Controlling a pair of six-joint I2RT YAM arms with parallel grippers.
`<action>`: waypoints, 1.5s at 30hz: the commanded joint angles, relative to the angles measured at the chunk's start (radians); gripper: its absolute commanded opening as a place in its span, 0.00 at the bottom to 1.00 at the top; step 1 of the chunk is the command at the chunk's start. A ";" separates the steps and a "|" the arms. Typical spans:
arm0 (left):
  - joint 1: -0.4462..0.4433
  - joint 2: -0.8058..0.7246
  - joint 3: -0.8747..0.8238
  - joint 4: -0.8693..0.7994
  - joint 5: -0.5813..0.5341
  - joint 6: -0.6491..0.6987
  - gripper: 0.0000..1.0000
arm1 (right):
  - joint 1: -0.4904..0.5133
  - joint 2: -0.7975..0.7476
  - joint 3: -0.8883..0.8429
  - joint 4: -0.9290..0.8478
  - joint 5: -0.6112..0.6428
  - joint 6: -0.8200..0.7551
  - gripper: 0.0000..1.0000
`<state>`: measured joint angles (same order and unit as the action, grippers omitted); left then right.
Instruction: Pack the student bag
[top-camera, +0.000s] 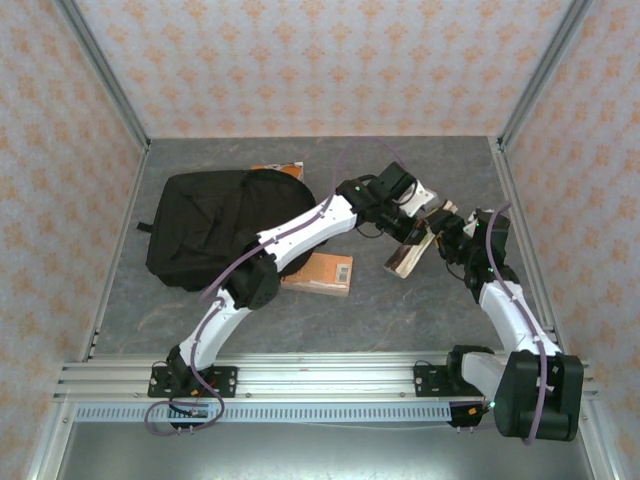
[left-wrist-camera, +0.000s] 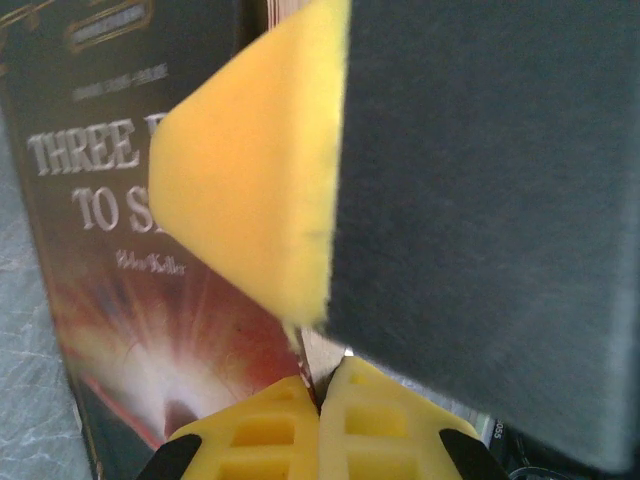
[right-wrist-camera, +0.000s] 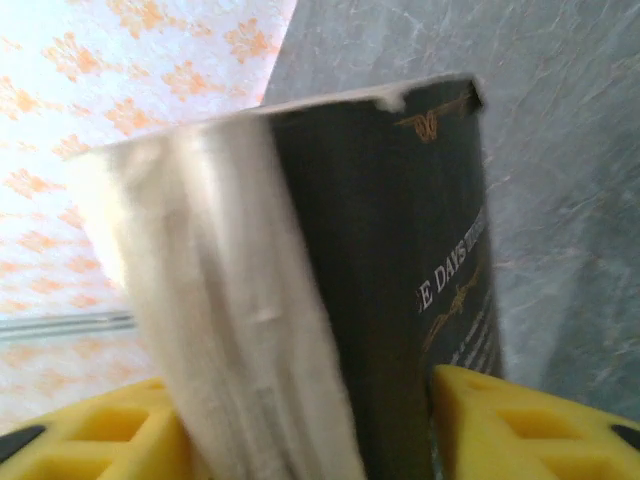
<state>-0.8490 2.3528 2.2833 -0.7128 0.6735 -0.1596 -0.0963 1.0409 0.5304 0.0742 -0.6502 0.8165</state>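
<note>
- The student bag (top-camera: 205, 235) lies flat on the desk (top-camera: 400, 320), well off to the left of both hands, with the left arm reaching across its right edge.
- Right hand (right-wrist-camera: 300, 385): part-way closed, fingers against both sides of a dark book (right-wrist-camera: 400, 250), which is tilted up off the desk.
- Left hand (left-wrist-camera: 320, 400): fingertips closed together, just beside that book. A yellow-and-grey finger of the right hand sits right over them.
- A brown book (top-camera: 320, 272) lies between the bag and the hands.
</note>
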 joint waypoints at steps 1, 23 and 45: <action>-0.034 0.007 0.026 0.062 0.054 -0.016 0.08 | 0.004 -0.006 0.038 -0.102 0.083 -0.034 0.37; 0.155 -0.300 -0.462 0.309 -0.148 -0.309 0.57 | -0.006 -0.274 -0.038 0.074 -0.089 -0.052 0.00; 0.201 -0.076 -0.533 1.256 0.369 -1.141 0.60 | -0.008 -0.442 -0.052 -0.005 -0.067 0.024 0.00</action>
<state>-0.6281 2.2791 1.7451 0.3267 0.9455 -1.1584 -0.1074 0.6250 0.4469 0.0704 -0.7101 0.8448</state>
